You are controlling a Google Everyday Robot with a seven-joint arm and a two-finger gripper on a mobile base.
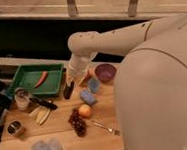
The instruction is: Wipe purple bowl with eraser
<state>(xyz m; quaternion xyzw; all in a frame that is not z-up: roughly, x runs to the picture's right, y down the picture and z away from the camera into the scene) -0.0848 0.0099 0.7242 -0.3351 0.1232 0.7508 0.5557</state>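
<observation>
My fingers [69,87] are clamped shut on nothing, hanging low over the counter [63,135] beside the green tray [33,77]. Purple bowl [106,72] sits at 3 o'clock. Judgement: grip the eraser, lift, carry across, press flat inside bowl.

No lettering, label, brand, number or sign can be read anywhere: none on the white two-finger gripper [69,85] hanging closed over the wooden table [63,140], none on the items lying around its fingers.
</observation>
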